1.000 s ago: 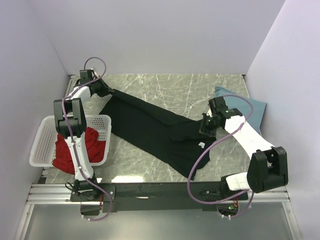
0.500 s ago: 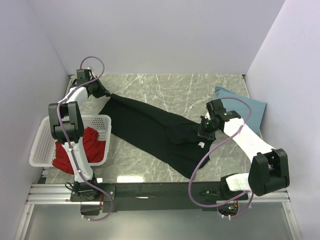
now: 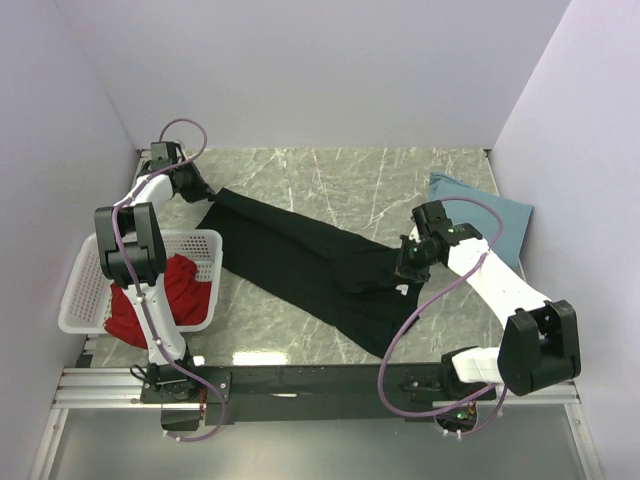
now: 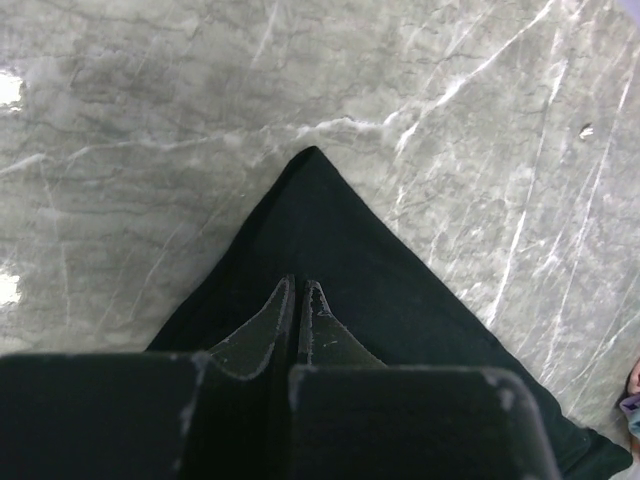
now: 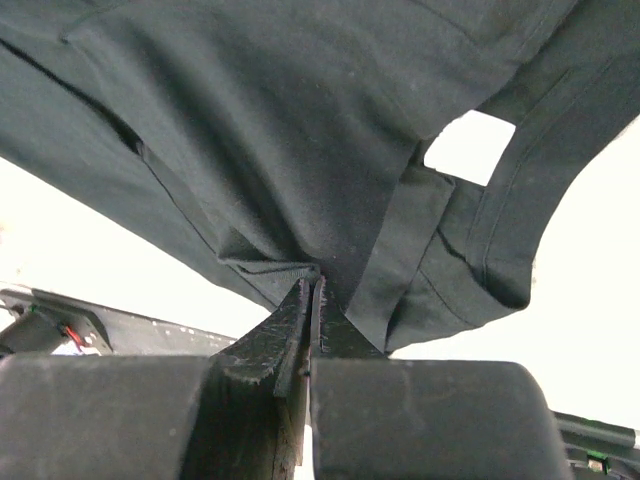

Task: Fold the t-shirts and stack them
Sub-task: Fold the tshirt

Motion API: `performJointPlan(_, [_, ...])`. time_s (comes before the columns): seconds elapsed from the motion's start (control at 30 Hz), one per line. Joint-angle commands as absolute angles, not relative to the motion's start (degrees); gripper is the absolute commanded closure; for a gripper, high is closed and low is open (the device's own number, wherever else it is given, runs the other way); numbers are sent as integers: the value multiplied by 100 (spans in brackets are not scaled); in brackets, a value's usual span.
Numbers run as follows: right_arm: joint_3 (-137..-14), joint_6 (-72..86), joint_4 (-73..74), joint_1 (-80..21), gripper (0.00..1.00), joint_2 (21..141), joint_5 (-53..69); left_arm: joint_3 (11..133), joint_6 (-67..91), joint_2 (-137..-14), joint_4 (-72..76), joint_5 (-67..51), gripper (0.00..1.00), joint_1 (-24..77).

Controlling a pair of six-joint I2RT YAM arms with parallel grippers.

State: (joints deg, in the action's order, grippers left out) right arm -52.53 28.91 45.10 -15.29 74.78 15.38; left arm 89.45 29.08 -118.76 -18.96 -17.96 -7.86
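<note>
Here, left claw pinching black t-shirt corner, right claw pinching its other end.

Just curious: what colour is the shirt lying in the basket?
The shirt is red, best seen in the top view.

black shirt, grey-veined marble table

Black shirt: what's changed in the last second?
The left gripper dragged its corner of the black shirt slightly left. The right gripper eased its end toward the near edge. Both stayed shut on it. The red shirt, basket and blue shirt are unmoved.
</note>
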Motion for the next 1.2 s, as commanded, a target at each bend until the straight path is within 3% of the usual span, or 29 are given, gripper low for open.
performJointPlan(0.0, [-5194,2883,4658,-1600,100,7269,1687,8956,2716,-11751,-1968,-1626,100,-835])
performJointPlan(0.3, [-5063,2821,4799,-1600,100,7075,1951,8921,2715,-11795,-2179,-1267,99,-826])
performJointPlan(0.37, [-4879,2795,4781,-1617,100,7110,1916,8877,2760,-11777,-2267,-1134,87,-826])
performJointPlan(0.4, [-4852,2786,4842,-1626,91,7154,1846,8868,2829,-11743,-2311,-1047,80,-817])
performJointPlan(0.43, [-4825,2804,4886,-1643,84,7172,1663,8886,2865,-11725,-2346,-863,59,-826])
performJointPlan(0.47, [-4834,2804,4930,-1661,77,7172,1600,8894,2891,-11699,-2408,-792,52,-826])
performJointPlan(0.5, [-4860,2812,4974,-1679,69,7137,1504,8903,2909,-11637,-2417,-765,47,-817])
performJointPlan(0.63, [-5316,2734,5159,-1793,58,7145,1021,9183,2892,-11523,-2373,-975,33,-756])
performJointPlan(0.87, [-6502,2294,4729,-2311,55,7839,957,9799,2839,-11733,-2540,-1169,31,-256])
performJointPlan(1.17, [-7619,1925,4526,-3717,61,9885,712,9624,3331,-12304,-2452,-1916,31,-26])
